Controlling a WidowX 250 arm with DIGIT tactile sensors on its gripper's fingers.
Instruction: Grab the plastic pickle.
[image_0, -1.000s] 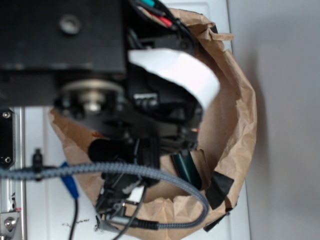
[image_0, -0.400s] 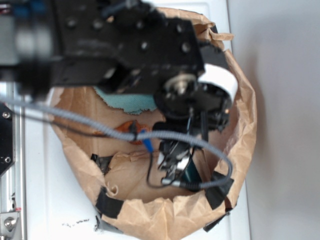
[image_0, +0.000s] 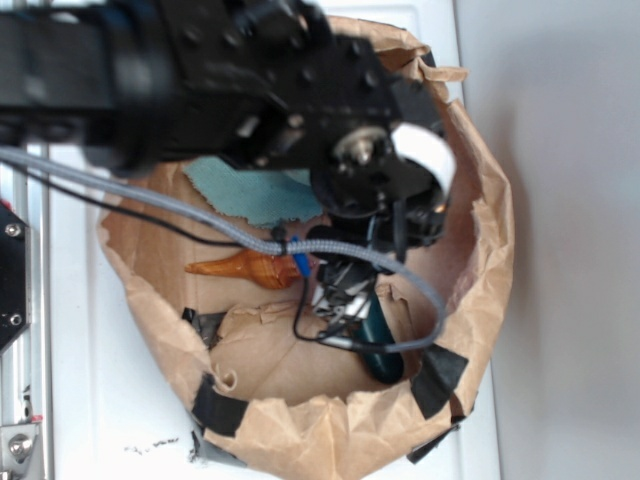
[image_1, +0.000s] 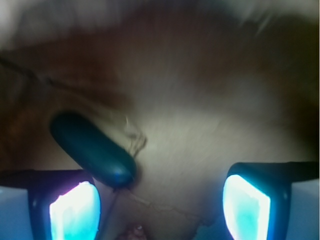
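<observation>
My claw (image_1: 160, 200) is spread wide just above the pickle (image_1: 92, 150), so nothing is grabbed yet; closing remains.

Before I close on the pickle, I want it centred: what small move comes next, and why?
Probably shift the gripper toward its left finger. In the wrist view the pickle lies off-centre, its near end by that finger, and the jaws stand open with bare paper between them.

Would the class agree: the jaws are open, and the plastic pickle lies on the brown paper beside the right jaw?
Not quite. The wrist view shows the plastic pickle on the brown paper beside the left jaw, not the right. The gripper does have its jaws open.
</observation>
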